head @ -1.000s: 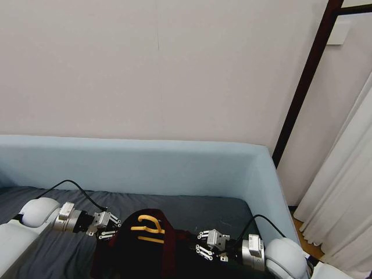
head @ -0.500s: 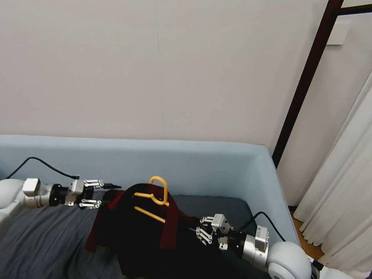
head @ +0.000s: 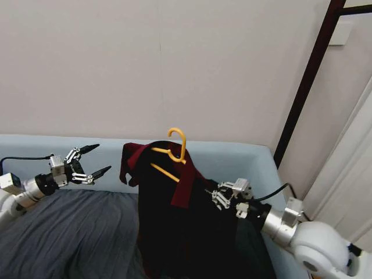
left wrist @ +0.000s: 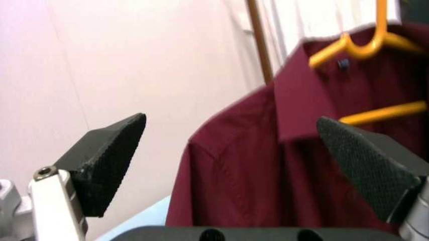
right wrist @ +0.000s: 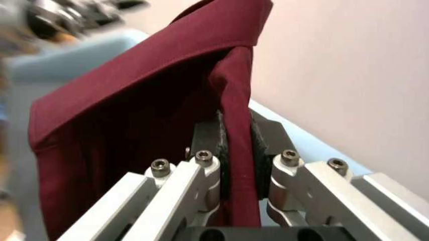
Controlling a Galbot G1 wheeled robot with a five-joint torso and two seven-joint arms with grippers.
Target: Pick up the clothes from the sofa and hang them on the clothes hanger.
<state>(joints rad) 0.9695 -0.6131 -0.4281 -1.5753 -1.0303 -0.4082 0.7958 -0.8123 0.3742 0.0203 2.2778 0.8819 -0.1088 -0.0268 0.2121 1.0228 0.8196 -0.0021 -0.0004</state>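
Pickup looks done. The dark red shirt (head: 174,226), draped on a yellow hanger (head: 174,152), hangs in the centre of the head view, raised in front of the backrest of the pale blue sofa (head: 46,151). The right tool (head: 224,196), at lower right of centre, is clamped on the shirt's edge; its wrist view shows the fabric pinched between 2 pads (right wrist: 206,143). The left tool (head: 102,157), at the left of the frame, gapes wide and holds nothing, apart from the shirt. Hanging is left. A dark pole (head: 308,81) at upper right may belong to the rack, well apart from the hanger.
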